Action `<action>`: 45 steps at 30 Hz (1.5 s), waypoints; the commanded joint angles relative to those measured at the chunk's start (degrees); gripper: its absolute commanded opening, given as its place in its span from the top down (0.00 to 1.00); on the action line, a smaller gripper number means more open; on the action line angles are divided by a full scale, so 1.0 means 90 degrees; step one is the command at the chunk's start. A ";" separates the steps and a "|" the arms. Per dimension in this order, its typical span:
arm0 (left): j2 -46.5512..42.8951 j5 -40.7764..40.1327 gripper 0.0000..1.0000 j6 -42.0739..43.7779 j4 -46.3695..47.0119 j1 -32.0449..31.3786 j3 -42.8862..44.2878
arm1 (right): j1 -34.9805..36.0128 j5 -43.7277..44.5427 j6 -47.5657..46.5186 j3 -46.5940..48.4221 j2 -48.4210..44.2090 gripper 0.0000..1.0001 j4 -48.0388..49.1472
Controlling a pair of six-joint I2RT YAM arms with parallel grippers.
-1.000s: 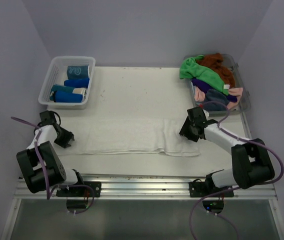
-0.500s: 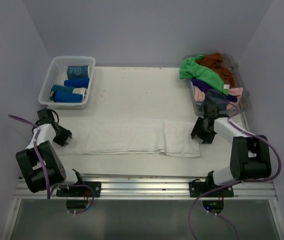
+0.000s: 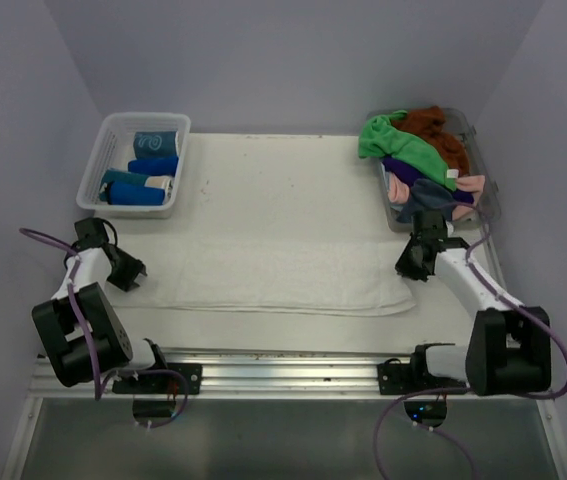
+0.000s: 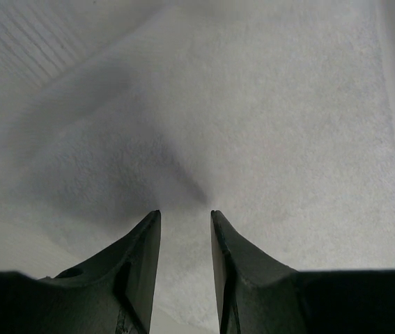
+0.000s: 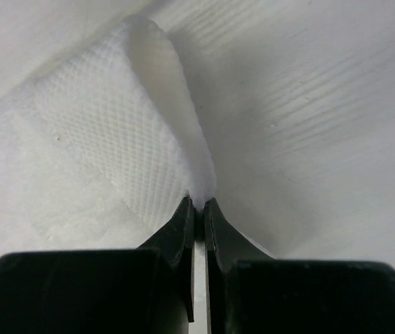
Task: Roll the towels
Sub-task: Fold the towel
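Note:
A white towel (image 3: 273,275) lies stretched in a long folded strip across the near half of the table. At its left end, my left gripper (image 3: 133,275) hovers over it with part-closed fingers (image 4: 185,214), holding nothing. My right gripper (image 3: 413,268) is shut on the towel's right edge, with the woven hem (image 5: 99,132) pinched at the tips (image 5: 198,202). Green (image 3: 398,140), rust-brown (image 3: 433,125), purple (image 3: 403,168), pink (image 3: 400,188) and slate grey (image 3: 433,190) towels are heaped at the back right.
The heap fills a clear plastic tub (image 3: 486,200) just behind my right gripper. A white slotted basket (image 3: 113,130) at the back left holds rolled blue towels (image 3: 153,165). Walls close in on both sides, and a metal rail runs along the near edge.
My right gripper has moved right along the towel and closed on its right edge, drawing that end out longer and flatter. The left gripper stayed in place, still over its end.

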 commanded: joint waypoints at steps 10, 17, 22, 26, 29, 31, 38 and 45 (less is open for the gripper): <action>-0.0446 0.0420 0.62 -0.0945 0.0752 -0.2051 -0.0774 | -0.0085 0.1731 0.0170 0.1323 -0.2683 1.00 -0.1805; -0.0154 0.0488 0.62 -0.1433 0.1153 -0.3254 -0.0873 | -0.0085 0.1157 -0.0210 0.2515 -0.2490 1.00 -0.2080; 0.0461 0.0518 0.62 -0.1406 0.1486 -0.4240 -0.0318 | 0.0158 0.0424 -0.0084 0.3121 -0.2196 1.00 -0.2090; 0.0785 0.0518 0.62 -0.0977 0.1418 -0.4554 0.0054 | 0.1231 0.0811 0.0276 0.3511 -0.1903 1.00 -0.2041; 0.0513 0.0333 0.62 -0.0587 0.1048 -0.4554 0.0405 | 0.2052 0.0784 0.0491 0.3707 -0.1484 1.00 -0.1847; 0.0307 0.0069 0.60 -0.0439 0.0657 -0.4525 0.0718 | 0.2541 0.0794 0.0561 0.3766 -0.1181 1.00 -0.1603; -0.0494 0.0118 0.60 -0.0038 -0.0037 -0.3452 0.1081 | 0.3625 0.0794 0.0503 0.4370 -0.0136 1.00 -0.1182; -0.0270 -0.0215 0.84 0.0031 0.0050 -0.2503 0.0612 | 0.4484 0.0725 0.0385 0.4957 0.0850 1.00 -0.0782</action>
